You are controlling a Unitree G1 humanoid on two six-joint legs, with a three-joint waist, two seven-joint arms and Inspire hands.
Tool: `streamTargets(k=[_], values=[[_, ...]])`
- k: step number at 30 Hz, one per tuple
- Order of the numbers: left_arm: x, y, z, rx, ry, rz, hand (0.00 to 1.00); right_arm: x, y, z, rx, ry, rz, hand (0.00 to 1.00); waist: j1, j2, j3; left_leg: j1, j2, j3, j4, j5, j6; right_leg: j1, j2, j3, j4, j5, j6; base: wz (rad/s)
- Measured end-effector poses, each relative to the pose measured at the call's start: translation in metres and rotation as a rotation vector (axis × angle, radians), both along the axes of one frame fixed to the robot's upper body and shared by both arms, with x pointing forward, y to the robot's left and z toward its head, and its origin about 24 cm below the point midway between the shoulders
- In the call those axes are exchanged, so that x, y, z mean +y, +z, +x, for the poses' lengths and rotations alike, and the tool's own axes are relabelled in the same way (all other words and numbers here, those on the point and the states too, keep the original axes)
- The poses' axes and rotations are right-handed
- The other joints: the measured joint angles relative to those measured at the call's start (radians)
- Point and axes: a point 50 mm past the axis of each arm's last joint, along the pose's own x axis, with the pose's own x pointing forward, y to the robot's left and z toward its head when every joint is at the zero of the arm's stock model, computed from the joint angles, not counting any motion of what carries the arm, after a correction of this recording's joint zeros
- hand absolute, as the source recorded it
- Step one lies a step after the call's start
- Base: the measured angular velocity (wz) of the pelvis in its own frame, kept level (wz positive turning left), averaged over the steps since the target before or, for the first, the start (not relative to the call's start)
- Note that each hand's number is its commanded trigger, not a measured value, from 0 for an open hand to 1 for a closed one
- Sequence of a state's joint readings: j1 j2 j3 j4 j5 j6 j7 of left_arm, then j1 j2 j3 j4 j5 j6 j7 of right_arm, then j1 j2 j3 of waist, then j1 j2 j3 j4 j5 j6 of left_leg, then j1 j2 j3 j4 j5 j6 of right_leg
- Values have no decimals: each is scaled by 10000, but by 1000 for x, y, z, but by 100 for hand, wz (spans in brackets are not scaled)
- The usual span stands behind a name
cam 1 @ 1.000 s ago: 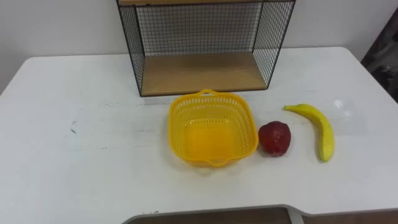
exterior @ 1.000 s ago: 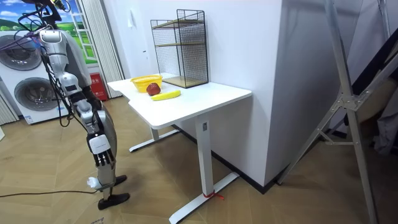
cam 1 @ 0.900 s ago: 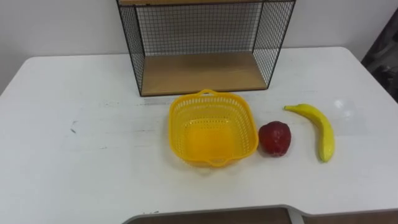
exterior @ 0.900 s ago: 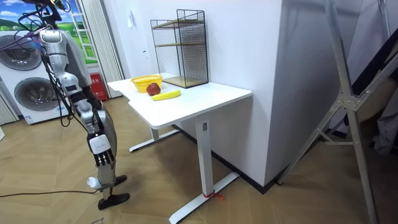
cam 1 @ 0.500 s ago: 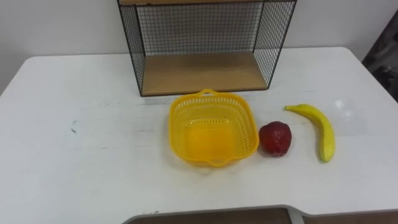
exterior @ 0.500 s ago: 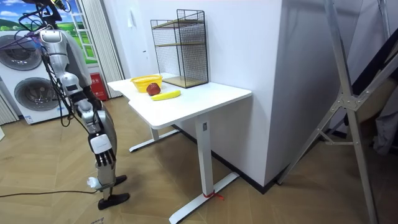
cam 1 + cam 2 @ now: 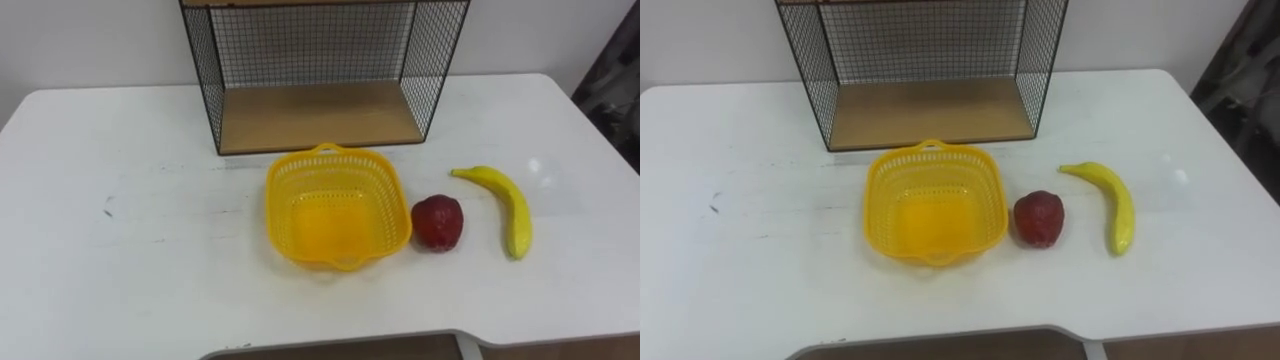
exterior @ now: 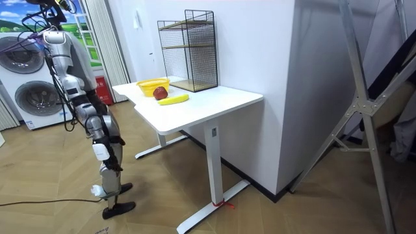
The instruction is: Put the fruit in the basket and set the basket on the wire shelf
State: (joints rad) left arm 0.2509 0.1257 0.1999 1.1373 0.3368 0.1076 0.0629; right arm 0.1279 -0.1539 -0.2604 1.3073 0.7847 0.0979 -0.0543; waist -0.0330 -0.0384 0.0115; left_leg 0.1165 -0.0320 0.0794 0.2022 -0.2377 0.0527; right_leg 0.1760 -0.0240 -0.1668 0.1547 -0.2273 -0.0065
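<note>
Basket (image 7: 337, 205) empty, red fruit (image 7: 438, 221) just beside; hands (image 8: 114, 139) perhaps near waist, the near one open, the other's openness cannot be told.

A room fitted out as a home laundry corner, used for robot trials. In the room view, two stacked washing machines (image 8: 23, 91) stand at 9 o'clock under a landscape picture (image 8: 16, 23), beside a vertical blind (image 8: 107, 39). The floor (image 8: 58, 175) is herringbone wood. A white table (image 8: 208, 104) on adjustable legs stands against a plain white wall (image 8: 260, 45) and carries a wire shelf (image 8: 195, 49). A bare metal frame (image 8: 364, 110) leans at 3 o'clock.
</note>
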Motion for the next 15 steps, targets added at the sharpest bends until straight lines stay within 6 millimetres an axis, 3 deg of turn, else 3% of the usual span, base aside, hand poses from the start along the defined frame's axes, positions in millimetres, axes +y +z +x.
streamTargets(k=[3, 9, 13, 15], values=[[5, 2, -11, 40, 588, 322, 0, -9, 2, 0, -735, -3001, -283, 0, -167, -5, -39, 12, 1, -25, 7, 0, -1, 34, 5, -10, 3, 1, -1, 0], [12, 5, -13, -360, 1033, 714, 0, -26, 9, 7, -1521, -6625, -767, 0, -350, -16, -71, 5, 16, -5, 25, -1, -2, -16, 11, -10, 119, 5, -7, 0], [16, 7, -11, -431, 947, 823, 0, -44, 19, 25, -2149, -7679, -1259, 0, -521, 16, -55, -12, 23, 25, 31, -8, 8, -31, 10, 61, 263, 5, -7, -4], [17, 7, -9, -553, 837, 858, 0, -59, 32, 44, -2726, -7756, -1815, 0, -646, -18, -76, -37, 9, 19, 35, -2, 17, -118, -6, 80, 343, 5, -7, -4]])
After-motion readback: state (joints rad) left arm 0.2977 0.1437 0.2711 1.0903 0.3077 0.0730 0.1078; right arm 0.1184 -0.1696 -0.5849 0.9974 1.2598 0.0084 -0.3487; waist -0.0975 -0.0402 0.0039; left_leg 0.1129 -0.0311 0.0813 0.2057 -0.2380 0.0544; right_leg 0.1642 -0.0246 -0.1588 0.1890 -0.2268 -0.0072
